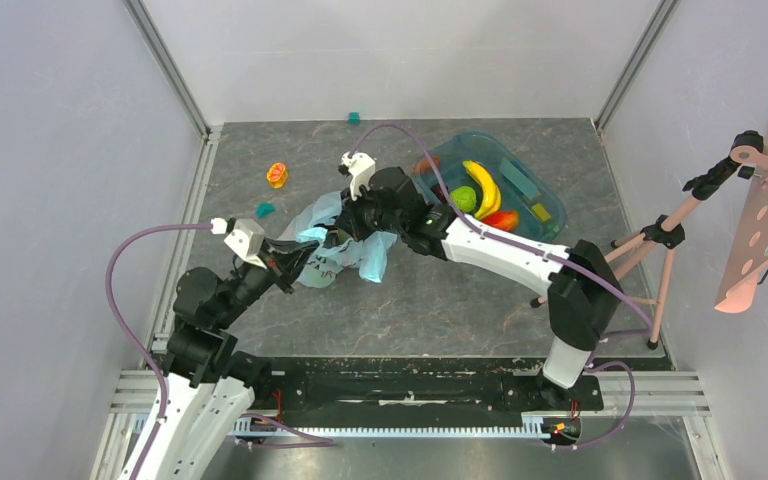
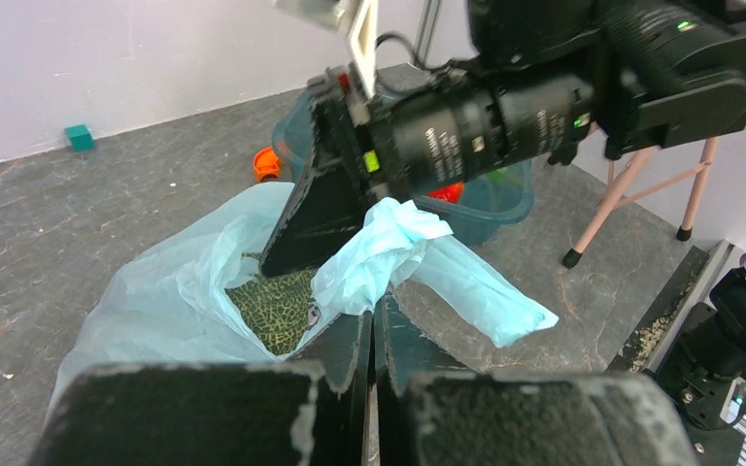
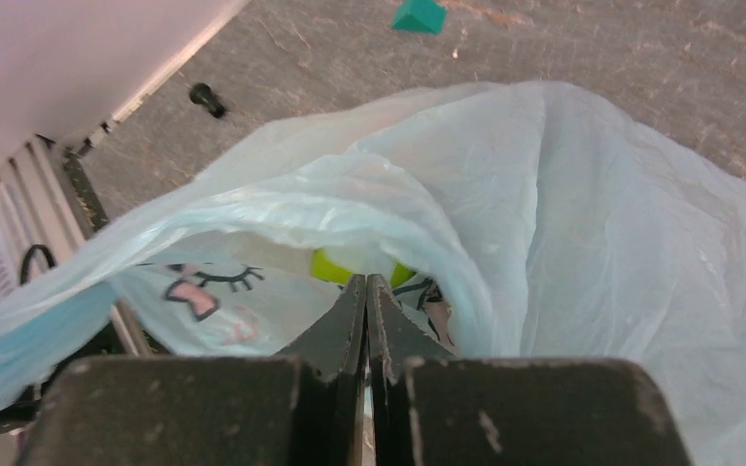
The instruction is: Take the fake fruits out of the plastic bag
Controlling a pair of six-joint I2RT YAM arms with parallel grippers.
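Two closed effectors, left gripper and right gripper, meet at the mouth of the plastic bag lying mid-table, netted melon and green apple inside: access step; next move likely needs one reopened to seize a fruit

I'm in a robotics lab cell: white wall panels on aluminium posts box my grey tabletop; a tripod stands at three o'clock.

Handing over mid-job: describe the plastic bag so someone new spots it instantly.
On the grey table, look just left of the teal tray. The plastic bag is the crumpled heap there, the only soft, translucent pale-blue thing, with a netted green fruit showing in its mouth.
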